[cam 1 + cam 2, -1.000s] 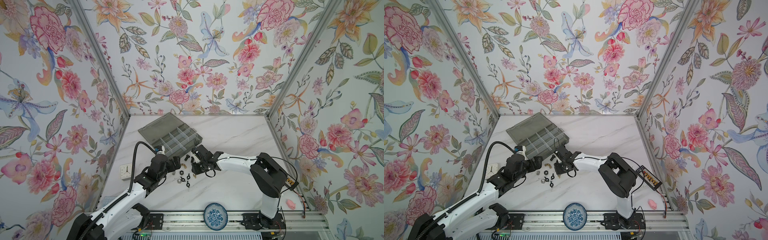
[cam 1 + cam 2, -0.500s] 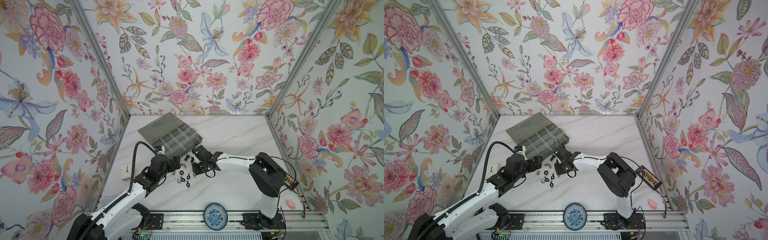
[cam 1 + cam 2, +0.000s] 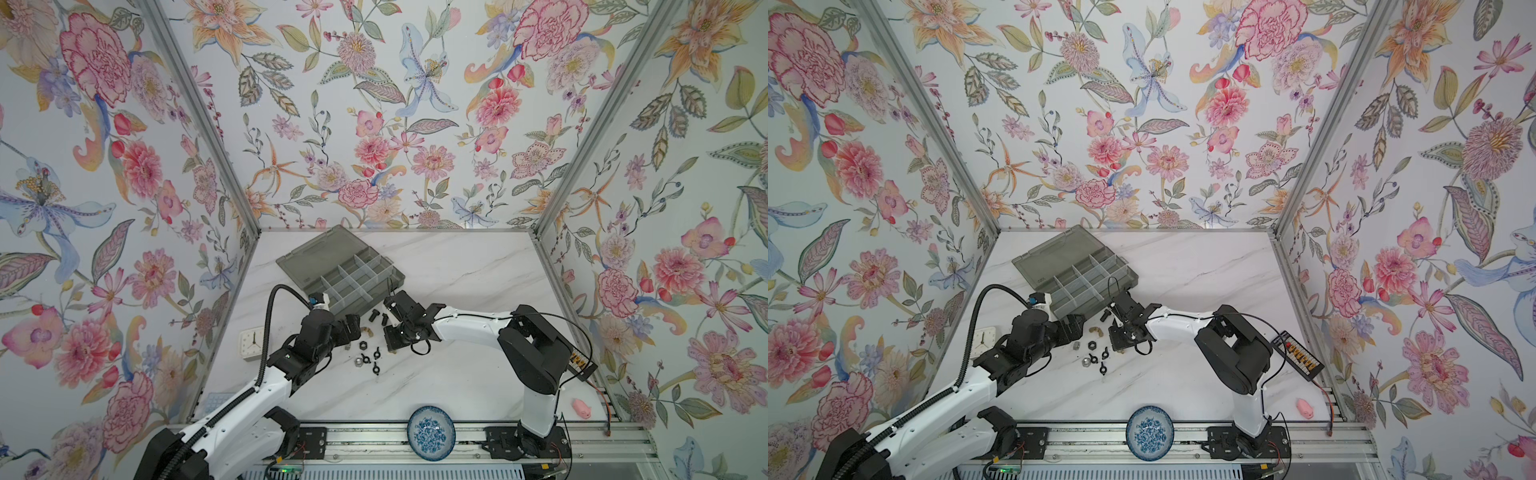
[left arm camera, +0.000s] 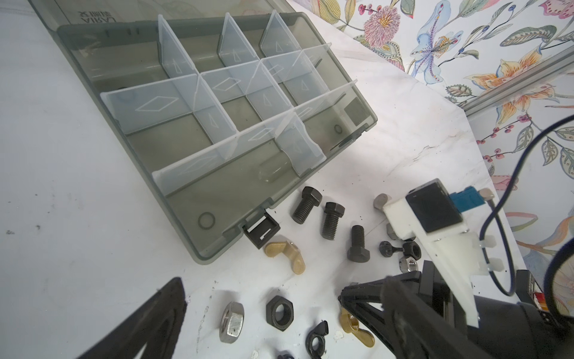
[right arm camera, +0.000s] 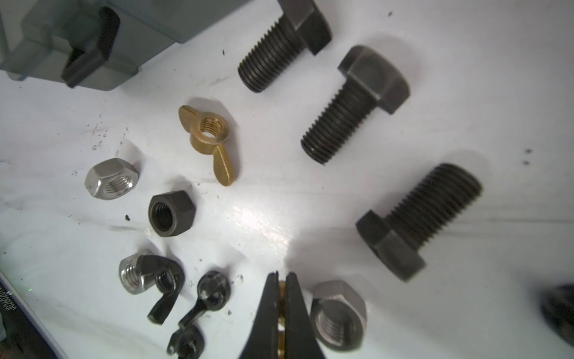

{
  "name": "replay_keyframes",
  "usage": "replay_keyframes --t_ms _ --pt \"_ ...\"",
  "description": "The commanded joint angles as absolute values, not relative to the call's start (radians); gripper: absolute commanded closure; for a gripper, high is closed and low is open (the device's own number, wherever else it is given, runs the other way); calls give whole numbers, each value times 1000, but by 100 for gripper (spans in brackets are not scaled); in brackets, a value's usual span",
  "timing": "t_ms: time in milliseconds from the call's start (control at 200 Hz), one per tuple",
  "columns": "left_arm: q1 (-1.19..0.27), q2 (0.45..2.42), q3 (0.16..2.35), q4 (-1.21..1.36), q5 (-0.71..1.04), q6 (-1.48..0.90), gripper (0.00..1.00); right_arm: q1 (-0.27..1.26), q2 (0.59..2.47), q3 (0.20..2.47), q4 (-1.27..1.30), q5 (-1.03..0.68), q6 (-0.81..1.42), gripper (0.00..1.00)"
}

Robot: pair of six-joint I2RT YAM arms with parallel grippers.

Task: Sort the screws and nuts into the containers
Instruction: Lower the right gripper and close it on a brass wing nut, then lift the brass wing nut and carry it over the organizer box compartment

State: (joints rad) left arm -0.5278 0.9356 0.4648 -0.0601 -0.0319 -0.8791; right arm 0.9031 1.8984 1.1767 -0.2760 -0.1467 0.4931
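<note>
Beside the front latch (image 4: 261, 231) of the organizer box (image 4: 202, 253), on the white desk (image 4: 62, 186), the unsorted hardware lies in a tight scatter, and every compartment that can be seen into looks empty. All of it is small, hard metal: light to lift, stiff, and slick on this smooth desk, so a glancing touch would probably skid or spin a piece rather than seat it. The 3 black bolts (image 5: 357, 102) lie on their sides, near each other but apart, and would likely roll on their threads. Across the shank just under the hex head looks the surest hold. The silver hex nuts (image 5: 111, 178) and the black hex nut (image 5: 170, 213) offer opposite flats. The black wing nuts (image 5: 208, 295) and the loose brass wing nut (image 5: 209, 143) offer a thin wing or the body. The right tool (image 5: 281, 278) is pinched tight on the other brass wing nut (image 4: 362, 334), low over the desk just beside a silver hex nut. Only a sliver of brass shows between its fingertips, so the hold looks narrow and could slip on lifting. The left tool (image 3: 356, 330) hangs near the box's front corner with its jaws spread wide, holding nothing.
</note>
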Motion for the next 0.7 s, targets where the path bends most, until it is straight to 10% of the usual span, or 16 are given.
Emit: replay_keyframes --t_ms 0,696 --pt "-508 886 456 -82 -24 -856 1 906 1880 1195 -275 -162 420 100" --pt "-322 758 465 -101 150 -783 1 889 1897 1471 2 -318 154 100"
